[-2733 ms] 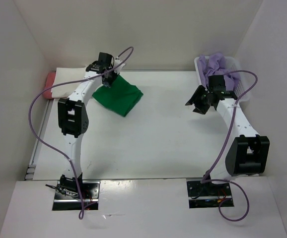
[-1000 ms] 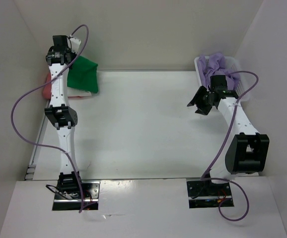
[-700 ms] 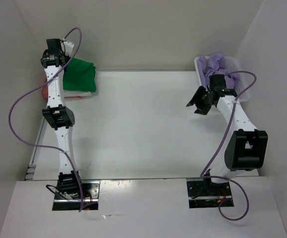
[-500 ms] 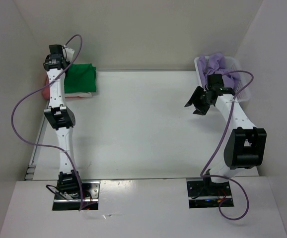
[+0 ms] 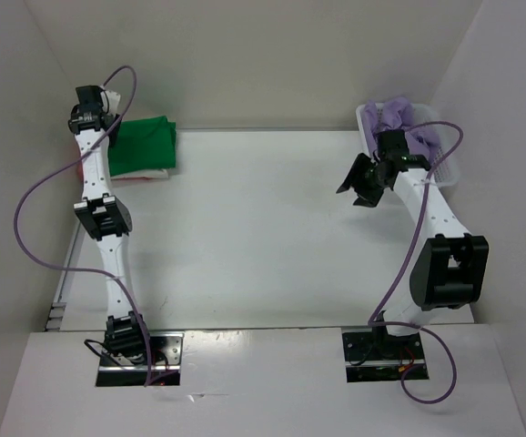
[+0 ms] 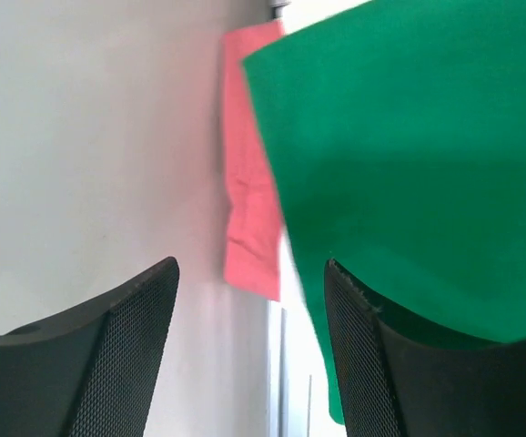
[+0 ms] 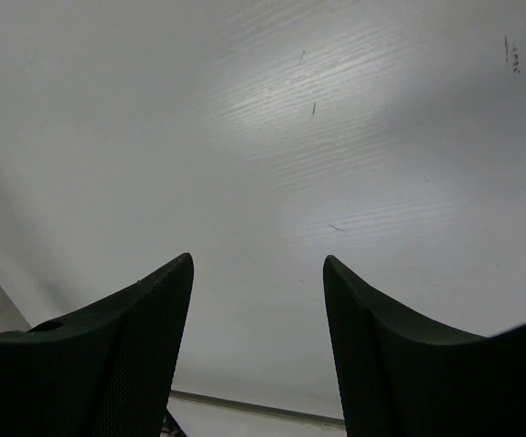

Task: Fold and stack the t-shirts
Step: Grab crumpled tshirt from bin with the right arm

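- Stack, far left corner of the table [image 5: 263, 237]: the green t-shirt [image 5: 145, 144] is lying folded and flat on top. It is covering most of the cream-white t-shirt [image 5: 149, 173], which is showing only as a pale strip along the green shirt's near edge.
- The salmon-red t-shirt [image 6: 252, 182] is peeking out on the wall side of the green one. It appears to be sitting lower in the pile, but its exact layer cannot be told from either view.
- The left gripper [image 6: 249, 271] is hovering over the wall-side edge of the stack. Its fingers are spread with nothing between them, so the green shirt is resting released, not held.
- The lavender t-shirt [image 5: 399, 116] is sitting bunched and unfolded in the white mesh basket [image 5: 447, 164] at the far right of the table.
- The right gripper [image 7: 258, 264] is hanging over bare table just beside the basket. Its jaws are parted and carrying nothing, and it is not touching the lavender cloth.
- Progress, as a judgement: three of the four shirts are looking folded and stacked, so the task is standing well past its midpoint. What is remaining is the lavender shirt — lifting it from the basket, spreading and folding it on the open table, then placing it on the green shirt.
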